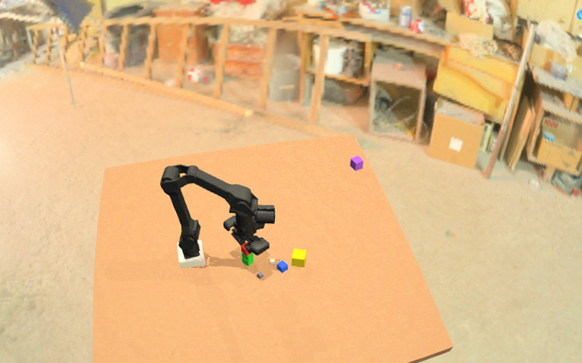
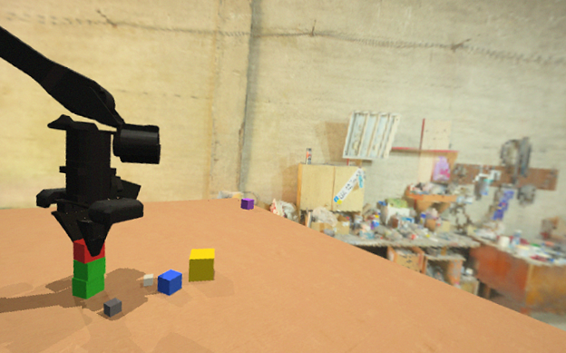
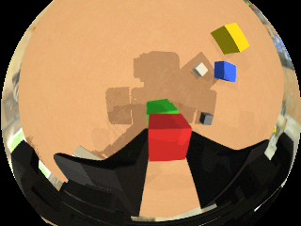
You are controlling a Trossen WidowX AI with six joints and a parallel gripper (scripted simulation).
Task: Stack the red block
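Observation:
My gripper (image 1: pixel 246 248) (image 2: pixel 87 245) (image 3: pixel 166 132) is shut on the red block (image 1: pixel 244 248) (image 2: pixel 86 253) (image 3: pixel 168 137). The red block sits right on top of the green tower (image 1: pixel 247 258) (image 2: pixel 88 276), two green blocks stacked upright on the orange table (image 1: pixel 294 319) (image 2: pixel 324 326). In the wrist view only a strip of the tower's green top (image 3: pixel 161 107) shows behind the red block. The red block looks roughly in line with the tower, touching or nearly touching its top.
Just right of the tower lie a small dark grey cube (image 1: pixel 260 275) (image 2: pixel 112 306) (image 3: pixel 206 117), a small white cube (image 2: pixel 148 279) (image 3: pixel 201 70), a blue cube (image 1: pixel 282 266) (image 2: pixel 169 282) (image 3: pixel 225 71) and a yellow block (image 1: pixel 298 257) (image 2: pixel 201 264) (image 3: pixel 229 38). A purple cube (image 1: pixel 356 163) (image 2: pixel 247 203) sits at the far corner.

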